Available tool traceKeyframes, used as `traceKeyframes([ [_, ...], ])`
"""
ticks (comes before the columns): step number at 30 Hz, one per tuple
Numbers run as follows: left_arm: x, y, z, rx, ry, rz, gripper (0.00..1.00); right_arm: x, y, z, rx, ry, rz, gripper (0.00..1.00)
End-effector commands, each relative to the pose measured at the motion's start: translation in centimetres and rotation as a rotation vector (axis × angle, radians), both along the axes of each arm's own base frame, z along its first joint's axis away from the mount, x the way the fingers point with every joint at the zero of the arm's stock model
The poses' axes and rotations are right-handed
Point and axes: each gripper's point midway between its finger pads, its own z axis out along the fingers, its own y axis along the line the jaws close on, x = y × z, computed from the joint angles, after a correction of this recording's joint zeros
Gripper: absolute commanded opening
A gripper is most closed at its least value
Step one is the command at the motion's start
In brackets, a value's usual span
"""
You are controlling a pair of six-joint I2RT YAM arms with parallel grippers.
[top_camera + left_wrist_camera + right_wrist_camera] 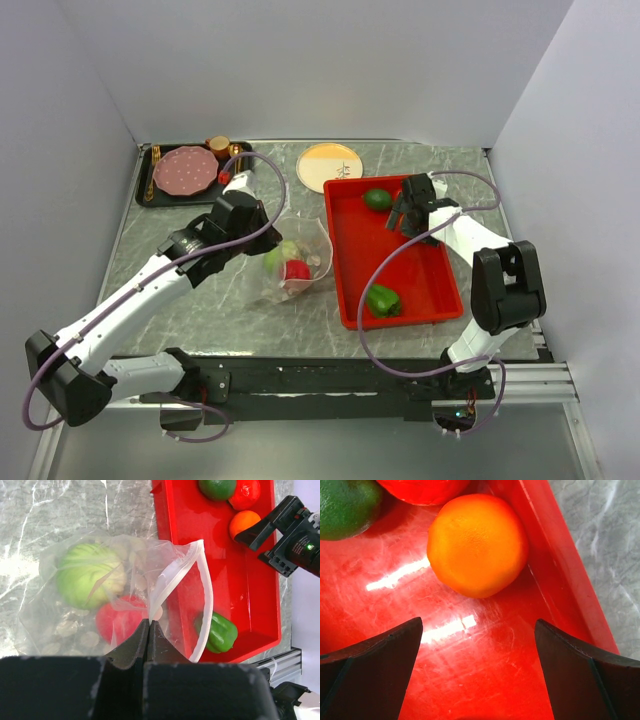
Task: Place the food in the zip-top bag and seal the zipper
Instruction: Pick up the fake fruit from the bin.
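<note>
step: filling zip-top bag [50, 630] | left gripper [149, 630] pinched on its rim | right gripper [477, 625] spread above orange [477, 545], upper centre of frame | next: drop, close on orange

A grey marbled desk [290, 325] carries a red tray [430, 280] on the right. Far left, a black tray [180, 201] holds a pink plate [184, 170], a brown cup [218, 146] and gold cutlery [152, 172]. A yellow plate [328, 165] lies at the red tray's far corner.
</note>
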Motion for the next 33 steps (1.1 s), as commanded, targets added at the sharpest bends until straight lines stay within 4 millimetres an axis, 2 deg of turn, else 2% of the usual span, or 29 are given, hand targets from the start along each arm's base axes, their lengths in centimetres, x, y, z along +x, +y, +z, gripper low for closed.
traceKeyframes([
  [1, 0.1, -0.5, 0.7, -0.023, -0.019, -0.016, 0.01, 0.9, -1.4, 2.2, -0.022, -0.092, -0.047, 1.0],
  [4, 0.2, -0.3, 0.8, -0.021, -0.027, -0.01, 0.01, 1.9, -1.1, 3.8, 0.0, -0.15, -0.044, 1.0],
  [6, 0.2, -0.3, 0.8, -0.021, -0.026, -0.009, 0.01, 2.2, -1.1, 3.6, -0.003, -0.132, -0.046, 1.0],
  [7, 0.3, -0.3, 0.8, -0.023, -0.026, -0.008, 0.01, 2.9, -1.0, 4.2, -0.003, -0.144, -0.057, 1.0],
  [14, 0.3, -0.4, 1.0, -0.023, -0.027, -0.014, 0.01, 4.6, -0.6, 1.5, 0.019, -0.115, -0.115, 1.0],
  [18, 0.3, -0.3, 0.9, -0.017, -0.028, -0.012, 0.01, 5.4, -0.6, 0.4, 0.025, -0.122, -0.131, 1.0],
  [19, 0.3, -0.4, 0.8, -0.017, -0.026, -0.013, 0.01, 5.8, -0.6, 0.7, 0.024, -0.128, -0.145, 1.0],
  [20, 0.3, -0.3, 0.7, -0.015, -0.024, -0.012, 0.01, 5.4, -0.8, -0.1, 0.008, -0.092, -0.151, 1.0],
  [24, 0.3, -0.4, 0.4, -0.016, -0.018, -0.012, 0.01, 5.5, -1.5, -0.5, -0.03, -0.089, -0.169, 0.99],
  [25, 0.3, -0.4, 0.3, -0.014, -0.015, -0.01, 0.01, 5.4, -1.6, -0.7, -0.035, -0.084, -0.163, 0.9],
  [27, 0.4, -0.5, 0.2, -0.01, -0.014, -0.012, 0.01, 5.5, -1.4, -1.0, -0.033, -0.077, -0.149, 0.79],
  [31, 0.6, -0.8, 0.3, -0.012, -0.012, -0.021, 0.01, 5.0, -1.0, -1.4, -0.01, -0.082, -0.132, 0.7],
  [33, 0.6, -1.0, 0.2, -0.012, -0.008, -0.024, 0.01, 5.1, -0.8, -1.0, 0.005, -0.102, -0.12, 0.61],
])
